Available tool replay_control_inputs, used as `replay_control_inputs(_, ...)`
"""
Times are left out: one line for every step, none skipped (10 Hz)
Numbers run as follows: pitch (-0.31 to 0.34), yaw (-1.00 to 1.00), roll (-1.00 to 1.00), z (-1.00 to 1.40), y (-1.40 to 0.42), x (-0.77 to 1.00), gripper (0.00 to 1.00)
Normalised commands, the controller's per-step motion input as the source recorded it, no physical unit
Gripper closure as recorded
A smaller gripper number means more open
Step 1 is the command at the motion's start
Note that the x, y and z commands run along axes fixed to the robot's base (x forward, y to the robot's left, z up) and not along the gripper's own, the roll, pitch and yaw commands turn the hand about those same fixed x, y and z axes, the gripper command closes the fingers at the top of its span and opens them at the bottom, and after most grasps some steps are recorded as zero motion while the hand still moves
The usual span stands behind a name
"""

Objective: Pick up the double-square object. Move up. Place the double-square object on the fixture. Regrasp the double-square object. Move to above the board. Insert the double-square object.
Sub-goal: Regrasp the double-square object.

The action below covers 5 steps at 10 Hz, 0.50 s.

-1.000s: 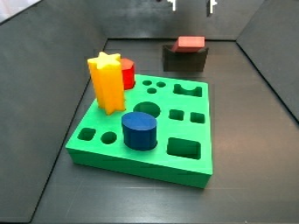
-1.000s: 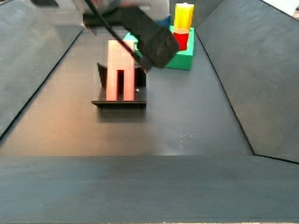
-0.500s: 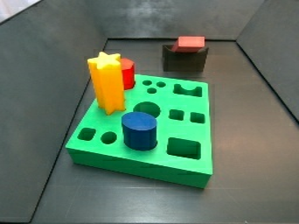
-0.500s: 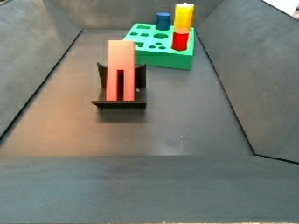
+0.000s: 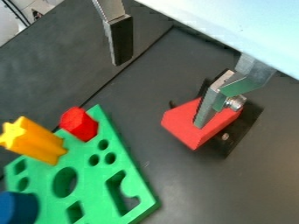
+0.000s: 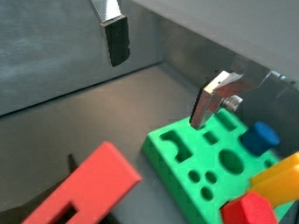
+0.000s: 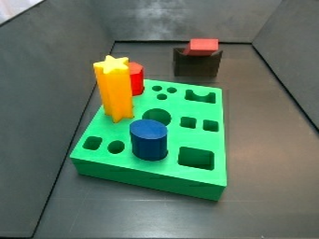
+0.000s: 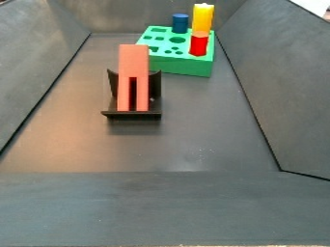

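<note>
Standing upright in the fixture (image 8: 131, 108), the double-square object (image 8: 131, 75); gripper (image 5: 170, 61) above, spread wide, empty.

No readable text, labels, brands or numbers in any view. Board (image 7: 187, 159), double-square object (image 8: 133, 72) and fixture (image 8: 131, 109) carry plain faces, no markings. Gripper (image 5: 170, 61), seen above the fixture only in wrist views with fingers apart, shows no print either.

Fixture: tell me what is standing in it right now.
The red double-square object stands upright in the fixture; its lower end shows on the fixture's base. The hand is open above it, apart.
</note>
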Motion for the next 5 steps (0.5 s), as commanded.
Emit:
replay_control_inputs(0.013, 0.01, 1.0, 0.01, -0.03, -0.01, 0.0)
replay_control_inputs(0.01, 0.01, 1.0, 0.01, -0.02, -0.01, 0.0)
replay_control_inputs(0.007, 0.01, 1.0, 0.01, -0.02, 0.0, 0.0)
replay_control_inputs(0.006, 0.01, 1.0, 0.01, -0.02, 0.0, 0.0)
replay_control_inputs(0.007, 0.01, 1.0, 0.01, -0.02, 0.01, 0.0)
